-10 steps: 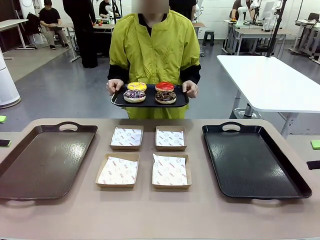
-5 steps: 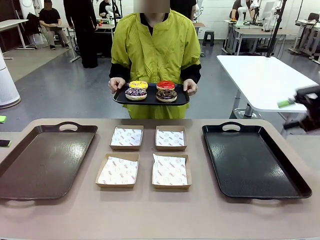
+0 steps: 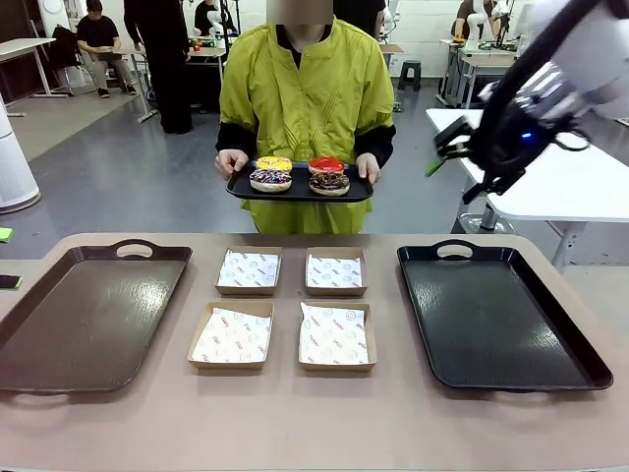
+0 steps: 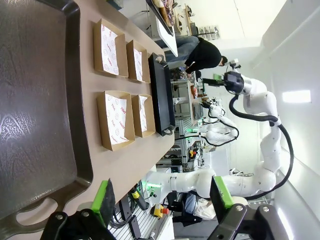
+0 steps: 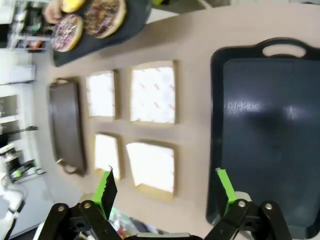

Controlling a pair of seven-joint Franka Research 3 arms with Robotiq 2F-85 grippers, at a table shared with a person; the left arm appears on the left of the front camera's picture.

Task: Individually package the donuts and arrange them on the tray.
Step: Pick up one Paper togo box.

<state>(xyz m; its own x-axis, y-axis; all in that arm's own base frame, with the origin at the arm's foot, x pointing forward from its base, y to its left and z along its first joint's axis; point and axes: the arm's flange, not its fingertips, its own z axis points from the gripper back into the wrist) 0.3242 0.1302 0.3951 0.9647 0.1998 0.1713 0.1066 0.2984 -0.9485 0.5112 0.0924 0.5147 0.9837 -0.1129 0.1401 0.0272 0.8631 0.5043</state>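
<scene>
Four donuts lie on a small black tray [image 3: 354, 193] that a person holds with both hands beyond the table's far edge: yellow [image 3: 273, 163], red [image 3: 325, 164], sprinkled [image 3: 269, 179] and chocolate [image 3: 329, 182]. My right gripper [image 3: 442, 147] hangs open and empty in the air to the right of them, above the far end of the big black tray [image 3: 496, 315]. From the right wrist, its open fingers [image 5: 165, 186] look down on that black tray [image 5: 270, 130] and the paper-lined boxes. My left gripper [image 4: 162, 197] stands open to the left of the brown tray [image 4: 35, 100].
Several paper-lined cardboard boxes [image 3: 249, 270] [image 3: 336, 335] sit in a square at the table's middle, between the brown tray [image 3: 88, 315] on the left and the black tray on the right. A white table [image 3: 531, 157] stands behind my right arm.
My right arm has swung in from the right edge, up and leftward to the person's left. The person has lifted the donut tray slightly.
</scene>
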